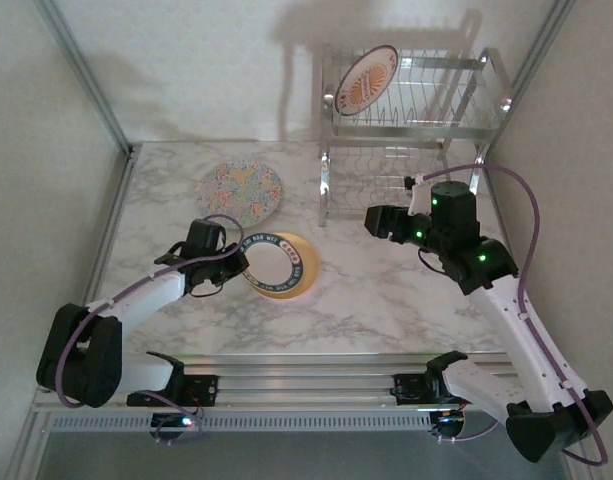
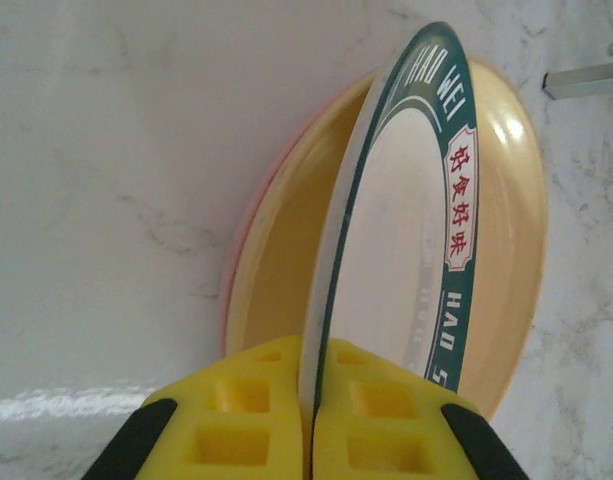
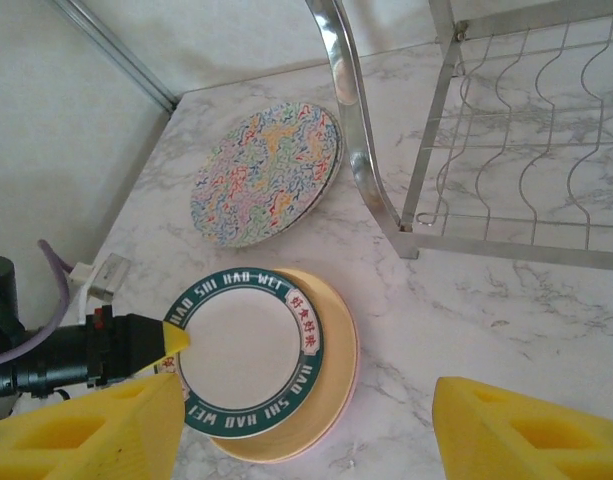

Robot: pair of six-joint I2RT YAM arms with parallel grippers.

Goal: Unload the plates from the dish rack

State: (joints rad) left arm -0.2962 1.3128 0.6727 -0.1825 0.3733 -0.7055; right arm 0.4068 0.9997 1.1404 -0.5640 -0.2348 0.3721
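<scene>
The left hand pinches the near rim of a green-rimmed white plate, tilted over a yellow plate stacked on a pink plate. The right hand hangs spread and holds nothing. Behind it, the dish rack carries a sunburst plate. A floral plate lies on the counter beyond the left hand.

Shiny chrome dish rack; glossy plate
</scene>
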